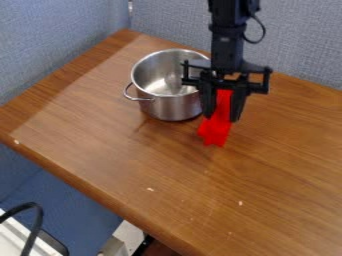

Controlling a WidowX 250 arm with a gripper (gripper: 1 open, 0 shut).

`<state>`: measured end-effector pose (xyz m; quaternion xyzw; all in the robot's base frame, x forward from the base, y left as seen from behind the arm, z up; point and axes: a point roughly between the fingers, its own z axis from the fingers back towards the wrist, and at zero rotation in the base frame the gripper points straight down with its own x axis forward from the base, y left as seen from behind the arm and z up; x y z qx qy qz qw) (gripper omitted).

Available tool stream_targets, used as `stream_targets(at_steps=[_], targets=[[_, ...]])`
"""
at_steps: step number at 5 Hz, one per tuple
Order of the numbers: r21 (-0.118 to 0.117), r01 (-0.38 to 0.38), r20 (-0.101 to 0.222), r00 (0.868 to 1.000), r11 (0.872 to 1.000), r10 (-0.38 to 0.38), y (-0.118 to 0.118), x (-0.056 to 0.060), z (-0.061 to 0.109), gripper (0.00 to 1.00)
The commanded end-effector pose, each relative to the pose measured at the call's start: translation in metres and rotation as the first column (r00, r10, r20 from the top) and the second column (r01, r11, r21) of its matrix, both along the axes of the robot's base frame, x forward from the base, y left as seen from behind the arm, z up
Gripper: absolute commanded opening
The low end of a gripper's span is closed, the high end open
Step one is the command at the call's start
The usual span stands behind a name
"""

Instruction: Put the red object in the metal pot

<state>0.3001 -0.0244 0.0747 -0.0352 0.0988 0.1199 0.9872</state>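
The black gripper (222, 106) is closed on the red block (215, 131), with its dark fingers on the left and right sides of it. The fingers are as close together as the block between them lets them be. They cover part of the block's upper half, and red shows between them and below them.

The block is long and narrow, and its long axis goes steeply, from the upper end between the fingers down to the lower end. It is not perfectly straight up: the lower end leans a little to the left and to the near side. Whether this lower end touches the table or hangs just above it, I cannot tell.

The block is outside the metal pot (160, 104), just beside it, on the right and a little to the near side. The pot stands upright and open on the wooden table (160, 180), and one wire handle (131, 94) sticks out on its left side. The robot arm (229, 35) comes down from above, behind the block, and a thin black cable (258, 32) curves at its right.

Grey-blue panels (301, 40) stand behind the far edge of the table.
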Motion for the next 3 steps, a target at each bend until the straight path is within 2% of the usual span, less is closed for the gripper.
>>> stream_targets(at_steps=[1, 3], targets=[[0.022, 0.031, 0.052, 0.998, 0.999, -0.033, -0.0028, 0.0098, 0.0068, 0.00], [0.015, 0.027, 0.052, 0.998, 1.000, -0.028, -0.0014, 0.0096, 0.0130, 0.00]])
